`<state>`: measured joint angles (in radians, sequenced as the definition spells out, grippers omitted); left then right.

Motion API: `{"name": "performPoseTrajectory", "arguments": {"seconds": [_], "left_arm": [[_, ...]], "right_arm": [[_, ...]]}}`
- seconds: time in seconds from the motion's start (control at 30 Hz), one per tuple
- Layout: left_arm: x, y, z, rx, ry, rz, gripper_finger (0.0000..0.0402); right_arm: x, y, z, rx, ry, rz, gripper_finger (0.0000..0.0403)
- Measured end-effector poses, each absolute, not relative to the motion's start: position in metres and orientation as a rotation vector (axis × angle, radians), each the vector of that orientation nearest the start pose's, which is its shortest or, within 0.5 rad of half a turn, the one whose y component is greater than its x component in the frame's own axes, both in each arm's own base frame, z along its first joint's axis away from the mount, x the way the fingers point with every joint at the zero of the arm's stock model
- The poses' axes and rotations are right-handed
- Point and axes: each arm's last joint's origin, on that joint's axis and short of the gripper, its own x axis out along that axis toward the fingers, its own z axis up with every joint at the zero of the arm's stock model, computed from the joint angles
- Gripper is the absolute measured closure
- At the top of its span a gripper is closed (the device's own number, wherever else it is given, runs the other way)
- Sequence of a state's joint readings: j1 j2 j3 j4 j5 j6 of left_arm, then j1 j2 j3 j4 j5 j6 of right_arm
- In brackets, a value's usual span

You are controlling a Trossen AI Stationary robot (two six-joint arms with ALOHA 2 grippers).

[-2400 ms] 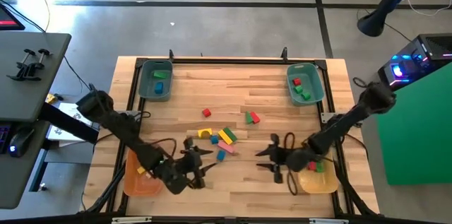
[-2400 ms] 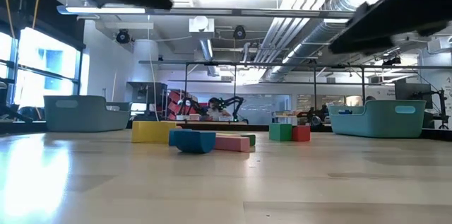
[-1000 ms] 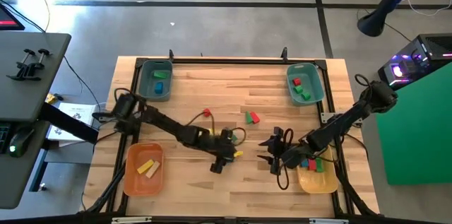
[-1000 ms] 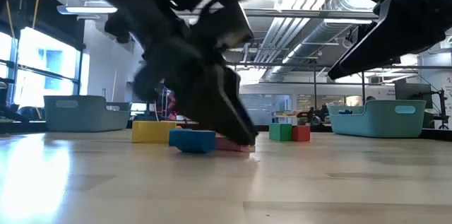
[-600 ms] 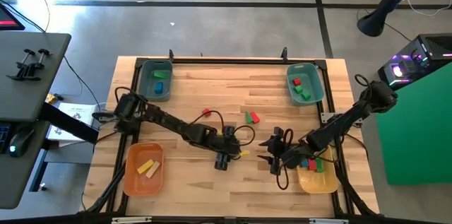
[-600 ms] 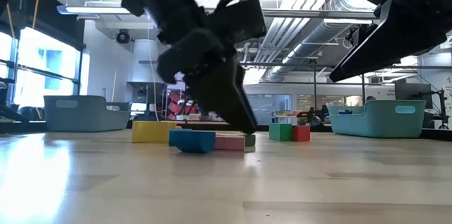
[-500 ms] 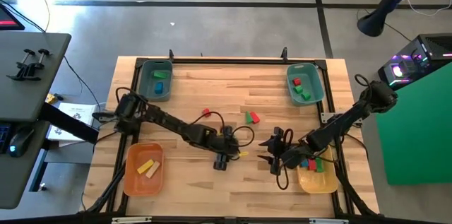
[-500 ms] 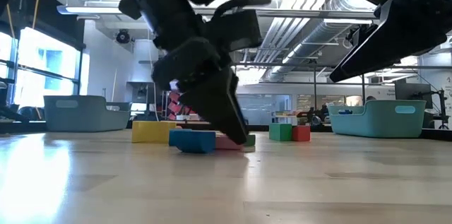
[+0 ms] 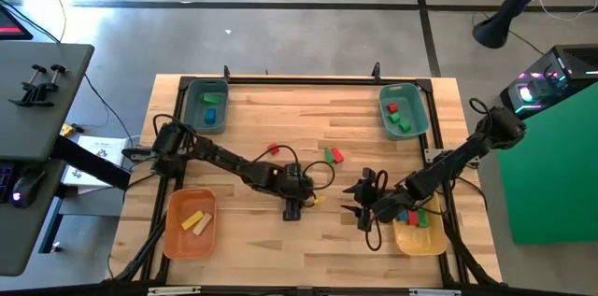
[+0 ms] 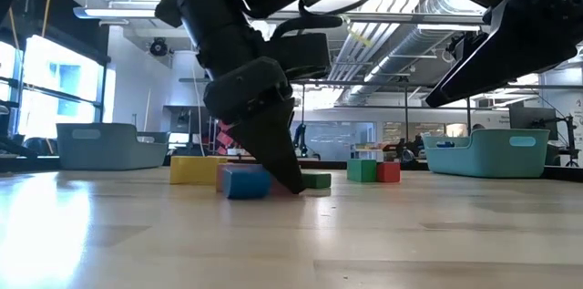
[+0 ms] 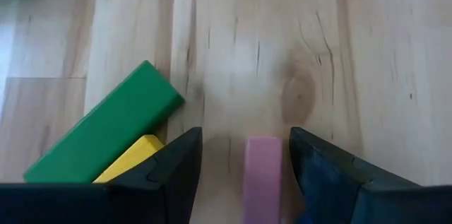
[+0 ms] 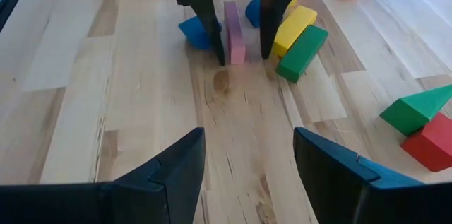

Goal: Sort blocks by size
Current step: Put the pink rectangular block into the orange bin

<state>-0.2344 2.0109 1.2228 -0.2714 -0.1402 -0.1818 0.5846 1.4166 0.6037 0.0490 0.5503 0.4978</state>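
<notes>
Left gripper (image 12: pixel 236 37) has lowered, fingers apart, astride the pink bar (image 11: pixel 263 174)

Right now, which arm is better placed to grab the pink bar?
Left. The left gripper is open and already straddles the pink bar, fingers down at the table. The right gripper is open too, but sits apart, near the yellow bin.

Two black jointed arms trail looping black cables, each ending in a dark, flat-fingered pincer.
</notes>
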Motion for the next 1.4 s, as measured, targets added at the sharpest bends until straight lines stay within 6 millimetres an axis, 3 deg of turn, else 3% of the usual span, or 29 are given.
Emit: {"name": "performPoseTrajectory", "arguments": {"seconds": [0.23, 0.47, 0.57, 0.73, 0.87, 0.97, 1.07, 1.2, 1.4], "left_arm": [[0.383, -0.088, 0.126, 0.028, 1.061, 0.013, 0.0216], [0.39, -0.091, 0.135, -0.001, 1.043, -0.015, 0.0328], [0.397, -0.092, 0.147, 0.045, 1.017, -0.037, 0.0378], [0.411, -0.104, 0.182, 0.139, 0.966, -0.013, 0.0371], [0.408, -0.128, 0.214, 0.254, 0.995, 0.019, 0.0374], [0.393, -0.148, 0.229, 0.324, 1.065, 0.086, 0.0381], [0.367, -0.167, 0.231, 0.293, 1.204, 0.166, 0.0381], [0.317, -0.184, 0.223, 0.218, 1.367, 0.374, 0.0376], [0.238, -0.2, 0.208, -0.059, 1.36, 0.61, 0.0373]], "right_arm": [[0.224, 0.13, 0.164, 0.07, 0.628, -0.126, 0.0192], [0.224, 0.129, 0.164, 0.063, 0.617, -0.147, 0.0192], [0.224, 0.129, 0.164, 0.057, 0.609, -0.163, 0.0192], [0.224, 0.129, 0.164, 0.056, 0.609, -0.165, 0.0192], [0.224, 0.129, 0.164, 0.055, 0.608, -0.165, 0.0192], [0.224, 0.129, 0.164, 0.057, 0.606, -0.165, 0.0192], [0.224, 0.129, 0.165, 0.061, 0.601, -0.164, 0.0192], [0.225, 0.129, 0.166, 0.059, 0.58, -0.178, 0.0192], [0.226, 0.129, 0.167, 0.059, 0.56, -0.195, 0.0192]]}}
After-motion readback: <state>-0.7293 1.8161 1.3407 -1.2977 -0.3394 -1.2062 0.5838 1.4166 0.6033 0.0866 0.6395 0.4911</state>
